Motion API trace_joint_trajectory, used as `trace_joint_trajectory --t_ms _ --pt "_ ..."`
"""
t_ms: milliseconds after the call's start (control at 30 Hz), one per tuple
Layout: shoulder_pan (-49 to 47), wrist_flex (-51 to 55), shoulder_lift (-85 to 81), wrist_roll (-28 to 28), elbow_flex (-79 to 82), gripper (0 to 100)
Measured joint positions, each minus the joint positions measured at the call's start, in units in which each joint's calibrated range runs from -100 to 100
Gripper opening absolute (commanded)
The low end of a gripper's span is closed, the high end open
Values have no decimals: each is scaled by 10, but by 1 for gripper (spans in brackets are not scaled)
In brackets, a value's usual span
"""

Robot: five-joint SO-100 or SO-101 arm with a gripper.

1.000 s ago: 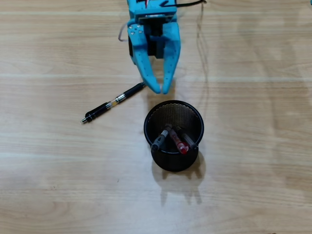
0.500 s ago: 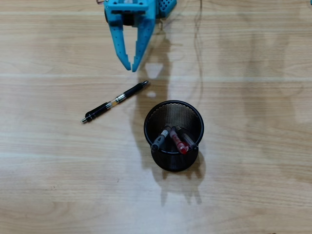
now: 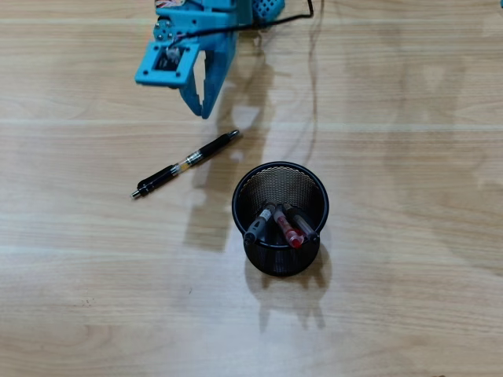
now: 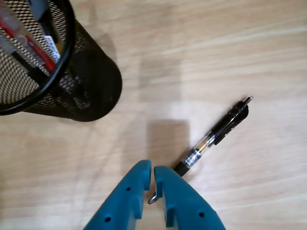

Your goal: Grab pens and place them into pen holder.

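**One pen left on the desk**

The pen looks light, stiff and smooth, likely to roll or skid; a mid-barrel grip, across its length, seems safest. It is black with a clear, yellow-banded middle, lying slantwise near the holder, which contains three pens. The claw hangs above its near end, empty, jaws nearly together.

No legible text, label, brand, number or sign appears on any surface in the overhead or wrist view.
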Motion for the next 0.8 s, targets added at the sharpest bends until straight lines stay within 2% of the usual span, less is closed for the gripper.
trace_joint_trajectory --t_ms 267,433,500,633,800 --pt "26 0 93 62 -69 2" --pt "48 0 129 68 -81 2" --pt "56 0 138 58 -81 2" --pt "57 4 154 -3 -81 2" --pt "57 4 172 -16 -82 2"
